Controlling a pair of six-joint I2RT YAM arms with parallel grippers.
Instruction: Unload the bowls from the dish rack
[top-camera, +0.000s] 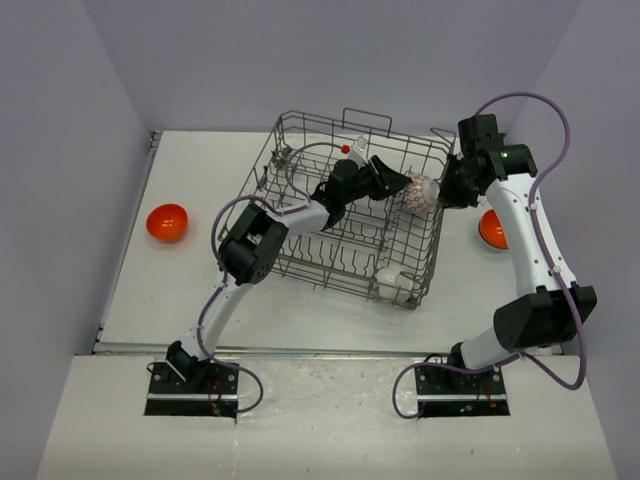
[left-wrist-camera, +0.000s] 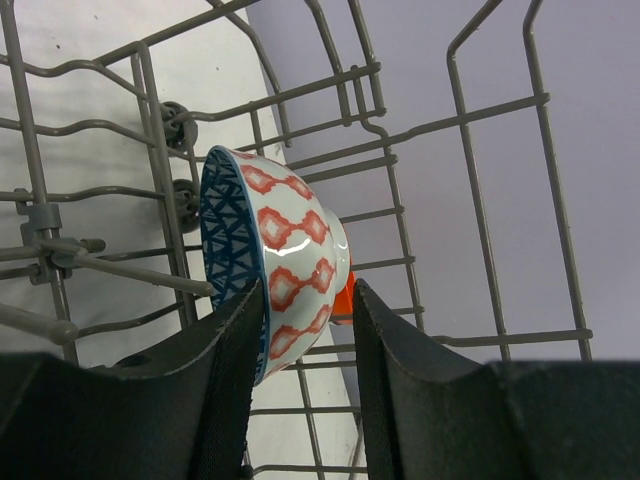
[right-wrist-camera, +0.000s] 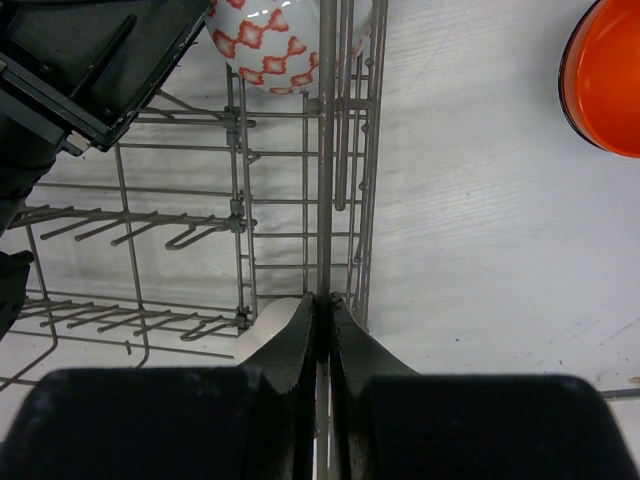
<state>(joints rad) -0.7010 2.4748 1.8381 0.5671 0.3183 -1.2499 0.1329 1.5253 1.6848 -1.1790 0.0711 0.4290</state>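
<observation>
Red-patterned bowl (left-wrist-camera: 285, 265) on edge inside grey wire rack (top-camera: 330, 250)

The right gripper (right-wrist-camera: 320, 305) is pinched tight on an upright wire of the dish rack (right-wrist-camera: 180, 215), at its side wall. Just inside that wall is the patterned bowl (right-wrist-camera: 270, 40) (white, red diamonds). An orange bowl (right-wrist-camera: 610, 80) rests on the tabletop (right-wrist-camera: 480, 250) outside the rack.

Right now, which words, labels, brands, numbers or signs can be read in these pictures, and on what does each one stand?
None can be read.
The patterned bowl carries only red diamonds and a blue lattice, no letters.
The dish rack is bare wire.
Anything printed on the arm bases is too small to tell.
</observation>
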